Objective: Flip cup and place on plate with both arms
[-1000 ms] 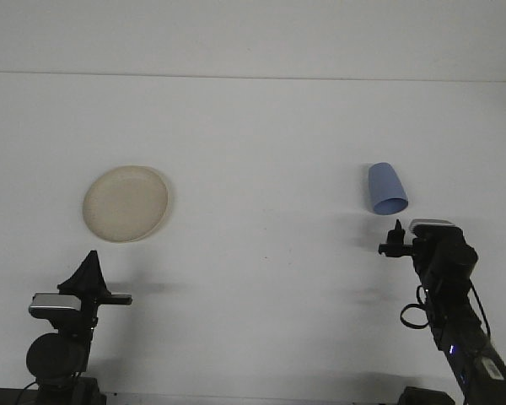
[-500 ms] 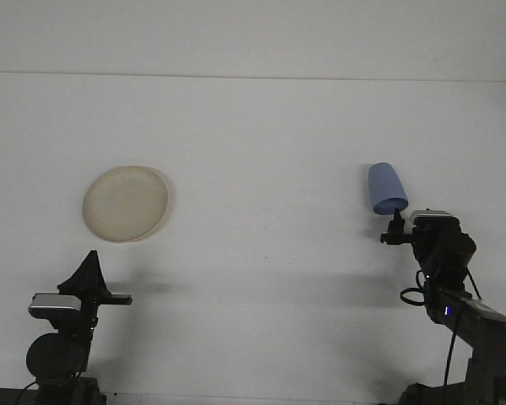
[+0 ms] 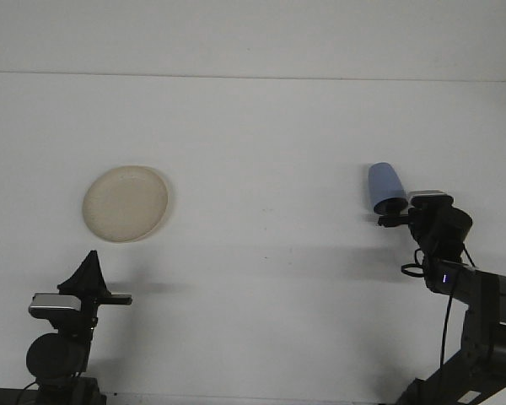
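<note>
Sitting low near the front edge, L gripper (image 3: 91, 268) w/ fingers pressed together, gripping nothing. R gripper (image 3: 393, 218) is touching blue cup's (image 3: 384, 186) rim; jaw state unclear. Cup lying sideways, well apart from plate (image 3: 125, 202).

a plain white worktop (image 3: 261, 135) carries two things. a round cream plate (image 3: 125, 202) lies flat toward its left edge. a blue cup (image 3: 385, 186) lies on its side toward the right edge, well apart.

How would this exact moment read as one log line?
right gripper: at blue cup | left gripper: parked | plate: empty
</note>
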